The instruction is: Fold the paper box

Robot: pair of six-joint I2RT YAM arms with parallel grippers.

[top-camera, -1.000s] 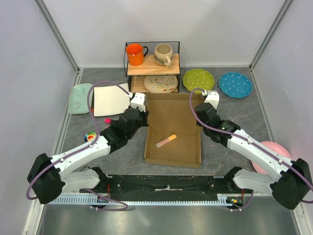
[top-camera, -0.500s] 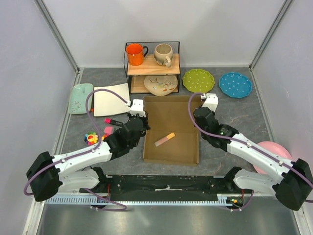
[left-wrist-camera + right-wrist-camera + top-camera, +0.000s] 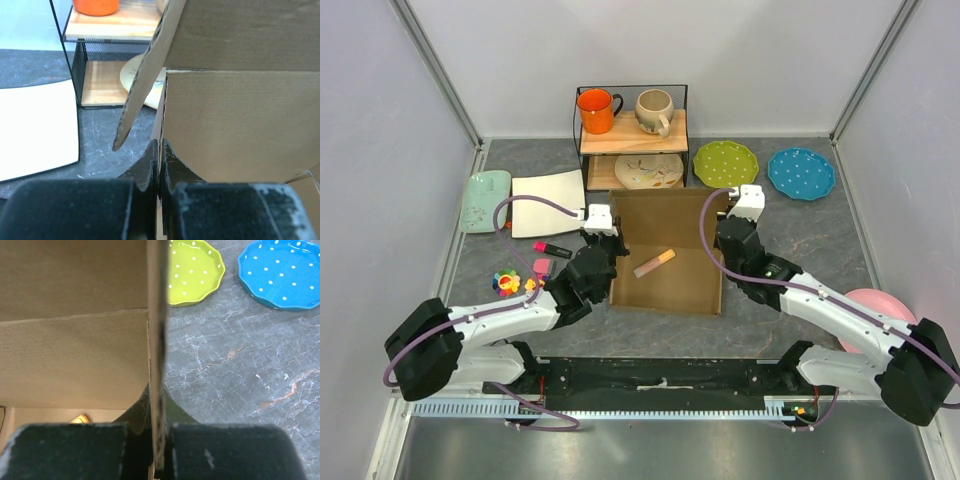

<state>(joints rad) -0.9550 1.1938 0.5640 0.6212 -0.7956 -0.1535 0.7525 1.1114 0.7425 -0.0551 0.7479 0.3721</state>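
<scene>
My left pincer (image 3: 159, 160) and right pincer (image 3: 156, 410) each pinch a side wall of the box (image 3: 670, 290), mid-bench (image 3: 800, 220) between my arms. Walls are raised, I judge; closing the lid (image 3: 665, 210) calls for a fresh grip.

Mostly brown and grey, plus a few loud plates

Plain brown cardboard for the box (image 3: 665, 285), with a pink-and-orange stick (image 3: 654, 262) in it. Dark grey table (image 3: 810, 235), veined pale like marble. Black wire rack (image 3: 625, 142) with light wood shelves, holding a bright orange mug (image 3: 595, 110), a beige mug (image 3: 653, 110) and a cream plate (image 3: 648, 172) with a leafy print. Lime green plate (image 3: 725, 163) with white dots, blue plate (image 3: 801, 172) same deal. Plain white plate (image 3: 548, 202), pale mint tray (image 3: 483, 200), plain pink plate (image 3: 880, 310). Pink-and-black marker (image 3: 552, 248), rainbow-coloured toy (image 3: 505, 282).
</scene>
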